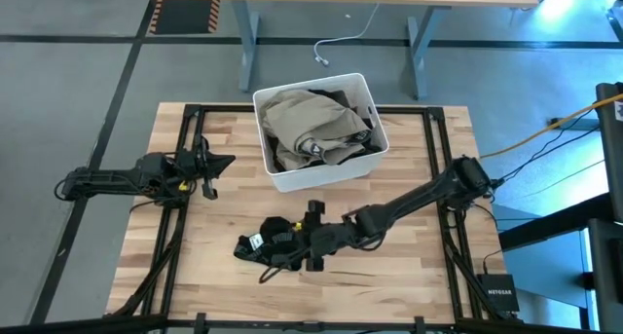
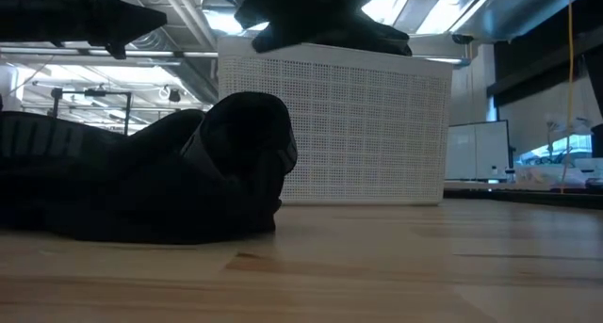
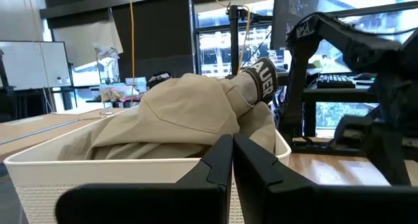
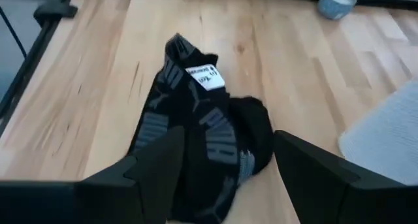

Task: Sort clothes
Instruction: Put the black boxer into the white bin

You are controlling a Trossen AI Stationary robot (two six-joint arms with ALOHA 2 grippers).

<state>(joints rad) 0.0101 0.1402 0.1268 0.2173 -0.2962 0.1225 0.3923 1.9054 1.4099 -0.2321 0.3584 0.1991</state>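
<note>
A black garment with grey lettering and a white label lies crumpled on the wooden table near its front edge. It also shows in the low view. My right gripper is open just above it, one finger on each side; in the high view it is at the garment's right end. A beige-tan garment fills the white bin, with dark pieces beside it. My left gripper is shut and empty at the table's left, pointing at the bin. My right gripper stands open over the black garment, coming slanting down from the table's right side. Its fingers are on either side of the crumpled cloth. I cannot tell whether they touch it.
The white perforated bin stands at the table's far middle. Black frame rails run along the table's left and right sides. Bare wood lies at the near right. A small pale bowl sits beyond the garment.
</note>
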